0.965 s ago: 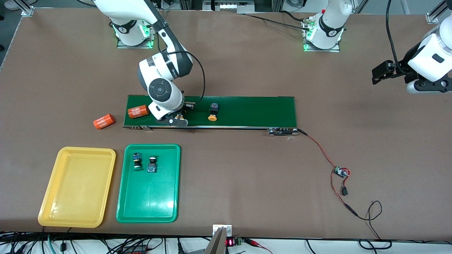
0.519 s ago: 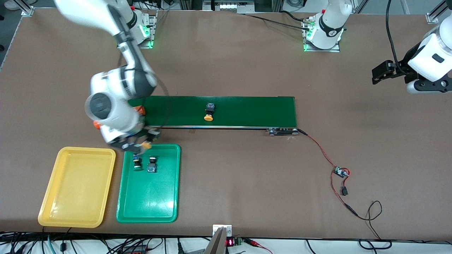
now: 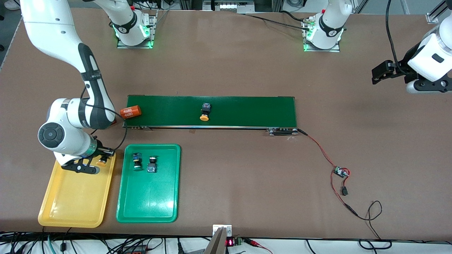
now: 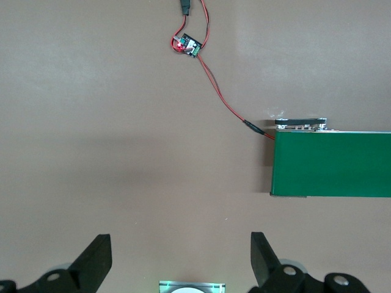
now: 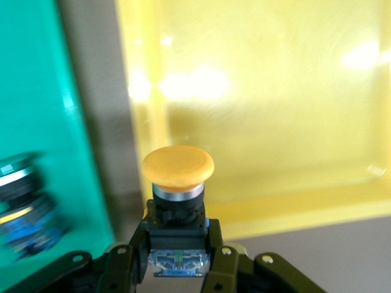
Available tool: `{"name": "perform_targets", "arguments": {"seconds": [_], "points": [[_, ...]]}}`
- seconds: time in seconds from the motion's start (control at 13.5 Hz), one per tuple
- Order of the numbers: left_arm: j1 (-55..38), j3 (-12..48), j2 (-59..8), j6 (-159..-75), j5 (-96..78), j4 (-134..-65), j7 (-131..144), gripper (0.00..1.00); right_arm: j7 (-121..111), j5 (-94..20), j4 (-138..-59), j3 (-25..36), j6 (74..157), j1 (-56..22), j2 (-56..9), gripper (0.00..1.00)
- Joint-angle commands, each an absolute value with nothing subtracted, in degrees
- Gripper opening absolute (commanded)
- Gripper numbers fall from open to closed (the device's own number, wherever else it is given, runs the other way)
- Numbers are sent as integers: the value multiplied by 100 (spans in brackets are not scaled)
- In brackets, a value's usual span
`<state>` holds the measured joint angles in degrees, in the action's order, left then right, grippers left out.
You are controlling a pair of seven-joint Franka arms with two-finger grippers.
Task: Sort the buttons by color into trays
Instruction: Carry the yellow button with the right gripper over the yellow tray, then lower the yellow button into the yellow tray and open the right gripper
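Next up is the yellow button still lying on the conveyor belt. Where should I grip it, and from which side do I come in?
Probably the yellow button is best gripped from above by its dark body: it lies on its side on the conveyor belt, cap toward the front camera. Close the fingers across the squarish body, not the round cap, as the right gripper holds its own button.

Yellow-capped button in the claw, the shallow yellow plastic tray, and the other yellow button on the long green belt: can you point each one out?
Held yellow-capped button (image 5: 178, 165): right wrist view, on its round cap.
Shallow yellow plastic tray (image 3: 72, 197): front view, on its bare floor.
Yellow button on the long green belt (image 3: 204, 117): front view, on its cap.
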<state>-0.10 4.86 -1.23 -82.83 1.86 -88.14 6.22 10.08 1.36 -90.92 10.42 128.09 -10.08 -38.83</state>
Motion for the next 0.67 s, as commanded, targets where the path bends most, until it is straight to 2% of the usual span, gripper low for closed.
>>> {"name": "perform_targets", "arguments": {"seconds": [0.0,0.37,0.45,0.52,0.59], "points": [[9,501,-202,-8139,123,-8622,492,100,599,281,-8860,1002,13112,-669,-4156,21],[18,492,-202,-8130,123,-8622,492,100,150,299,-8684,1002,13201,-554,-4465,26],[18,492,-202,-8139,123,-8622,492,100,106,308,-8675,1002,13210,-554,-4500,42],[18,492,-202,-8130,123,-8622,492,100,105,299,-8675,1002,13210,-554,-4509,98],[18,492,-202,-8130,123,-8622,492,100,97,299,-8675,1002,13210,-554,-4509,100]]}}
